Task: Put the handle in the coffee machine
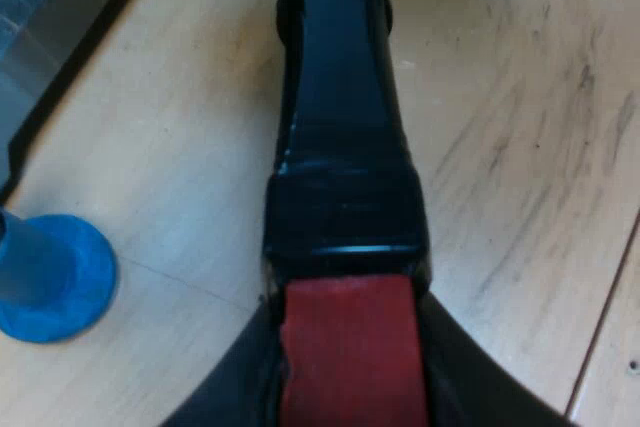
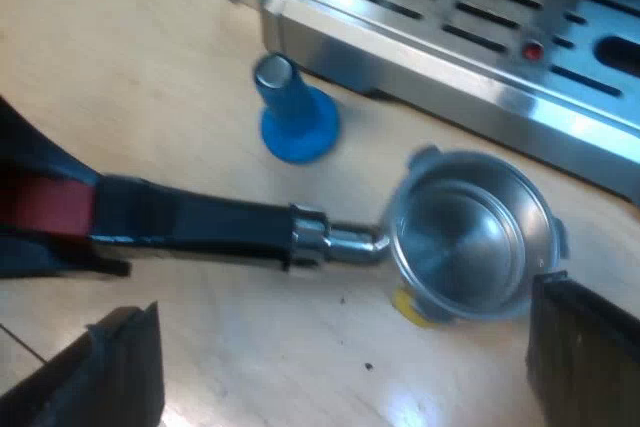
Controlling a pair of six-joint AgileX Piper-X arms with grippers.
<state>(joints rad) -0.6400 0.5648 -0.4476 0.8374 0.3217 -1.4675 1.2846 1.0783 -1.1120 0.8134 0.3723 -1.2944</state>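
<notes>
The metal holder lies on the wooden table, its round basket [image 2: 470, 237] open side up close to the machine's drip tray [image 2: 450, 37]. Its dark handle [image 1: 340, 127] ends in red [image 1: 350, 367]. My left gripper [image 1: 350, 347] is shut on that red end, a black finger [image 1: 230, 387] pressed against each side. From the right wrist view the handle [image 2: 190, 227] runs from the basket to the red end [image 2: 45, 205] inside the left gripper's fingers [image 2: 30, 157]. My right gripper [image 2: 350, 347] hovers above the holder, open, its fingers [image 2: 120, 357] wide apart and holding nothing.
A blue tamper [image 2: 295, 112] stands upright on the table between the handle and the machine's corner; it is also beside the handle [image 1: 50, 277]. The machine's slotted steel drip tray has a red dot [image 2: 533, 51]. Bare wooden table [image 1: 520, 147] surrounds the holder.
</notes>
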